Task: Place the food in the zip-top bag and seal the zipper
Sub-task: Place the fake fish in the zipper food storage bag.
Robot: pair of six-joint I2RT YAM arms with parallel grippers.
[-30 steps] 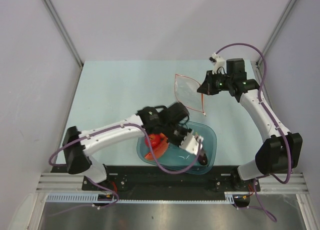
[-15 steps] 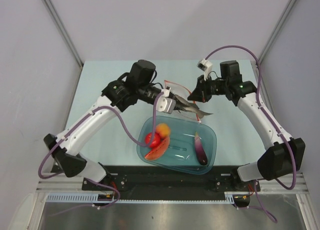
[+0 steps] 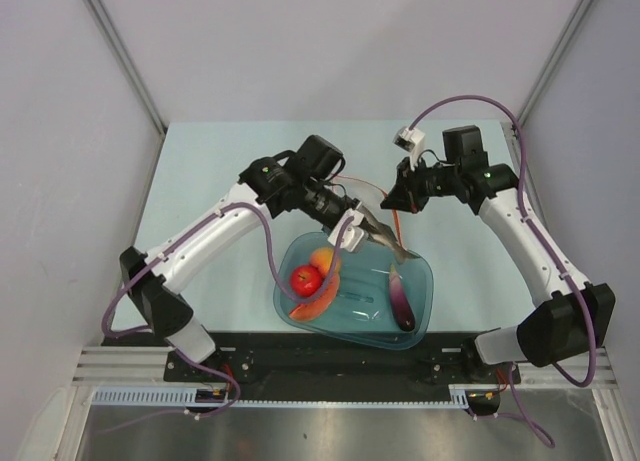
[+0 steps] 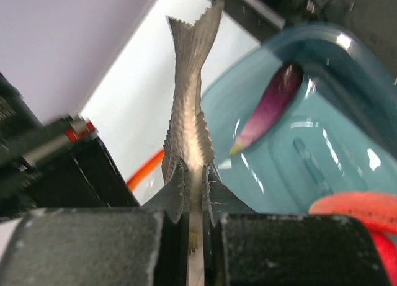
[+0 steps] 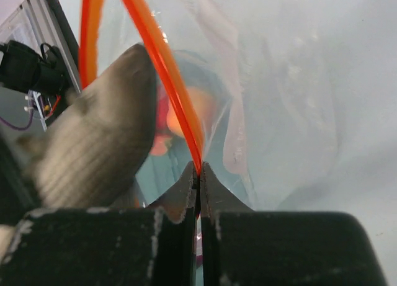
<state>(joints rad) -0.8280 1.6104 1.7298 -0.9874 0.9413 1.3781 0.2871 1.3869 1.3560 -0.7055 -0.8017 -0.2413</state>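
Ahead of the left gripper (image 4: 195, 188), pinching the grey fish (image 4: 188, 112) tail-outward. At the right gripper (image 5: 198, 175), clamping the zipper (image 5: 159, 64) of the zip-top bag (image 5: 279, 100).

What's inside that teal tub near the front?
A red apple, an orange fruit, a red-orange wedge and a purple eggplant lie in the teal tub. Its far edge is covered by the left gripper holding the grey fish.

Lower centre: tub (image 3: 425, 281) holds apple (image 3: 305, 278) at left, eggplant (image 3: 399, 299) at right; fish (image 3: 385, 238) over its upper rim; bag (image 3: 368, 193) above.
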